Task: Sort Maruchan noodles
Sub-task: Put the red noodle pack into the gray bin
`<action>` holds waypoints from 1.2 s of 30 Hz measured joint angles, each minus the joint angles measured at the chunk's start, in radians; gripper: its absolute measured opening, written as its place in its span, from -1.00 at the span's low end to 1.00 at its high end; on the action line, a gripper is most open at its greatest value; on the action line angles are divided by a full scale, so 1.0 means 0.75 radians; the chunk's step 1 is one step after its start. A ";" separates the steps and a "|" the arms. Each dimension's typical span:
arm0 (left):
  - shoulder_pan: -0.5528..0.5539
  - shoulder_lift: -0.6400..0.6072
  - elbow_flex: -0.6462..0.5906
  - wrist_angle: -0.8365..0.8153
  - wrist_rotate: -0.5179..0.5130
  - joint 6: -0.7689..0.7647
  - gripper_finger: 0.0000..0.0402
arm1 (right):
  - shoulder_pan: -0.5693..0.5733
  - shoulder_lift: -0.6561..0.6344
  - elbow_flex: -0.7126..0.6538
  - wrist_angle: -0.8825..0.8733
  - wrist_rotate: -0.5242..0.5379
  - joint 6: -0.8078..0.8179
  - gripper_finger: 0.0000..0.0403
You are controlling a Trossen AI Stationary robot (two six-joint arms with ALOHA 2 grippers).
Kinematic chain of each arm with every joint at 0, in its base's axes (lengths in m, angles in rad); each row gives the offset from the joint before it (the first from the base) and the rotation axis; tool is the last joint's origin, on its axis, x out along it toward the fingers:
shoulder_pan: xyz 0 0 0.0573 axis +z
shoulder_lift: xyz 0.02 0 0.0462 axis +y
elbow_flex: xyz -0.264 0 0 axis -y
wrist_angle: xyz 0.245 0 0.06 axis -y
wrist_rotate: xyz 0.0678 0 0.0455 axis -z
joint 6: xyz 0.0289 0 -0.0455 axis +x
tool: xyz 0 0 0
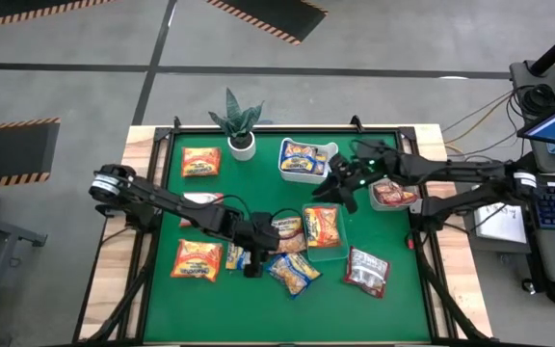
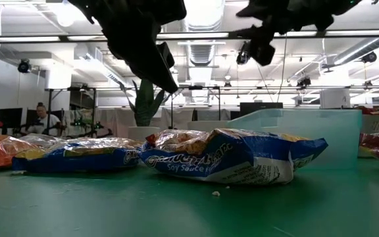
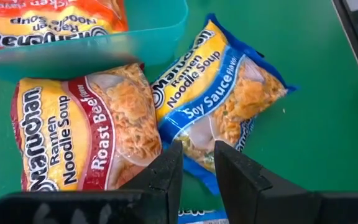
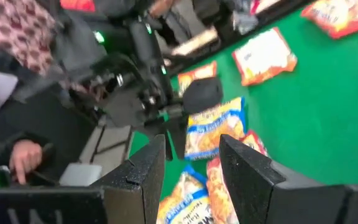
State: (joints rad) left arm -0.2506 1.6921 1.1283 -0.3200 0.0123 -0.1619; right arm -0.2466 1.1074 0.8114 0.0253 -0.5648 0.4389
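Left wrist view: the left gripper (image 3: 197, 163), slightly open and empty, is poised above and just to the left of the soy sauce packet (image 3: 222, 102), whose long axis runs diagonally on the surface; the right gripper (image 1: 340, 181), open and empty, hangs farther off.

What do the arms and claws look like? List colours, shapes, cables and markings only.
Both arms are slim, dark and jointed. The left arm has a round silver-ringed joint near its base; the right arm shows small green lights. Each claw, left claw and right claw, has two flat, angular black fingers. No markings are visible.
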 joint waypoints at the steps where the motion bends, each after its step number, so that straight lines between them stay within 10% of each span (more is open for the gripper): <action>1: -0.002 0.004 -0.003 0.008 -0.004 -0.008 -0.63 | 0.011 0.028 0.011 -0.002 0.001 -0.015 -0.30; 36: -0.003 0.033 -0.531 0.949 -0.322 -0.197 -0.62 | 0.097 0.741 0.546 -0.587 0.022 -0.446 -0.30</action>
State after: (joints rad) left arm -0.2527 1.7168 0.7300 0.3920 -0.2289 -0.3095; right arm -0.1741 1.6634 1.2205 -0.4147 -0.5484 0.1047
